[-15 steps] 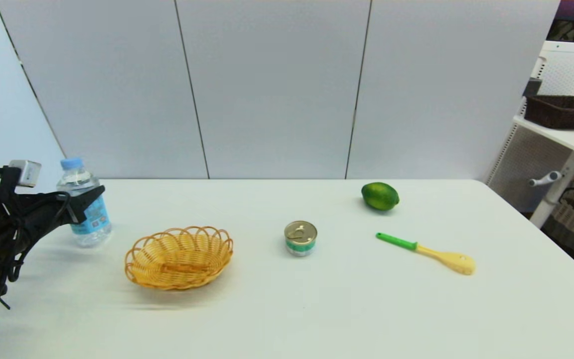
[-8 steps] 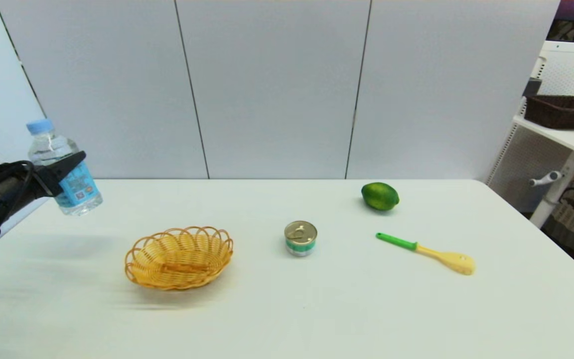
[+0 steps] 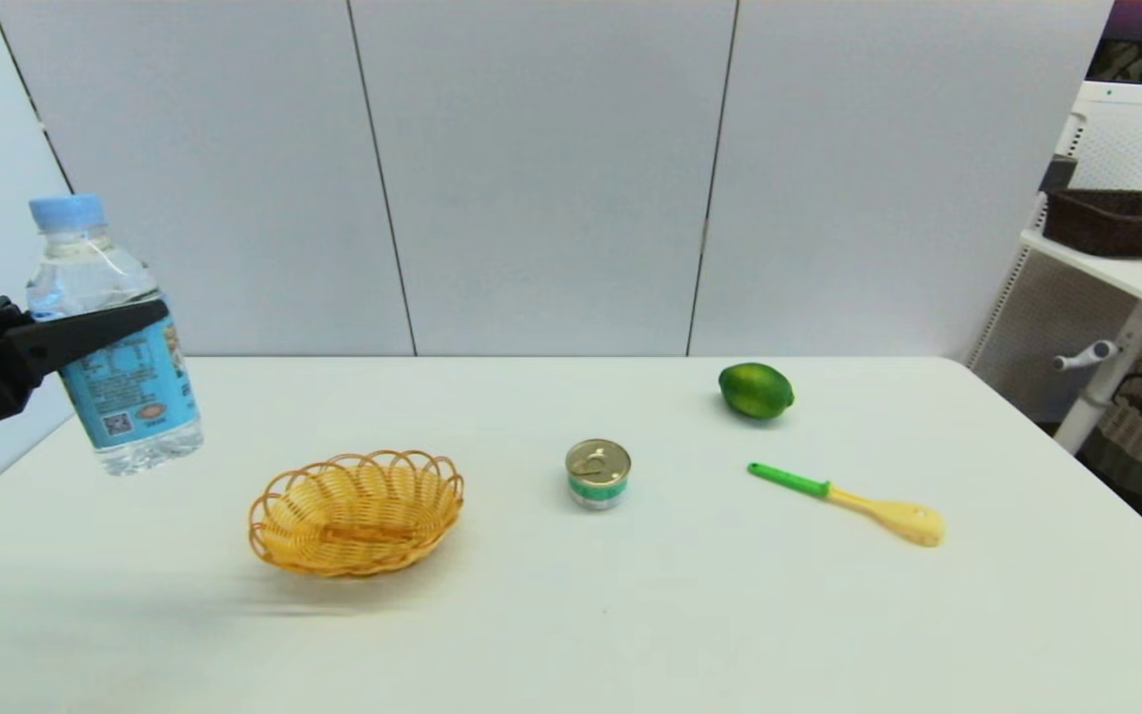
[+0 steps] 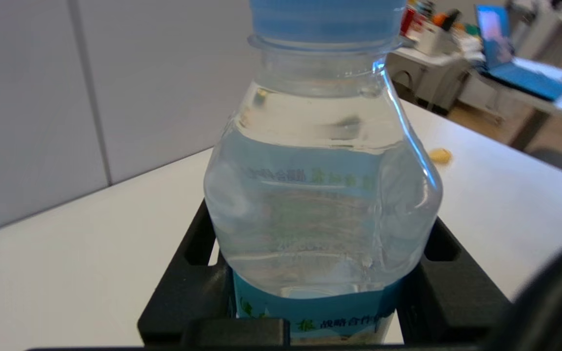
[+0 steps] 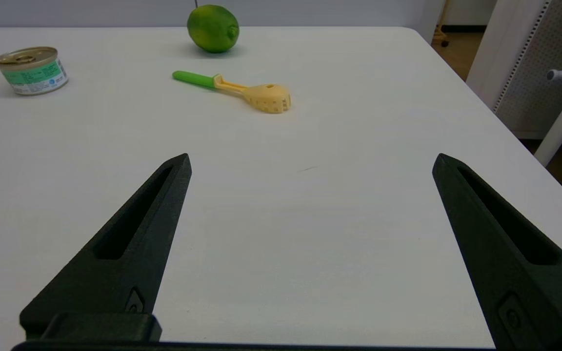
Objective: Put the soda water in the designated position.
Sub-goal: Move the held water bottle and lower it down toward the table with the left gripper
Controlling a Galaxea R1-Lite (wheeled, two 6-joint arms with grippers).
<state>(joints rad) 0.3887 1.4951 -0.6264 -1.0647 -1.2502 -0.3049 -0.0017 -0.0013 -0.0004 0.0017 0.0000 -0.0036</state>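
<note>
1. The left gripper (image 3: pixel 85 332) is clamped around the soda water (image 3: pixel 113 342), one finger on each side of the bottle at the top of its blue label.
2. The bottle hangs in the air, roughly upright, over the far left part of the white table (image 3: pixel 630 615), off to the left of the wicker basket (image 3: pixel 356 511).
3. The right gripper (image 5: pixel 310 163) sits low over the near right side of the table, fingers spread wide with nothing between them.
4. Also on the table: tin can (image 3: pixel 598 473), lime (image 3: pixel 755 390) and a green-handled spoon (image 3: pixel 849 504), maybe slotted, hard to tell.
</note>
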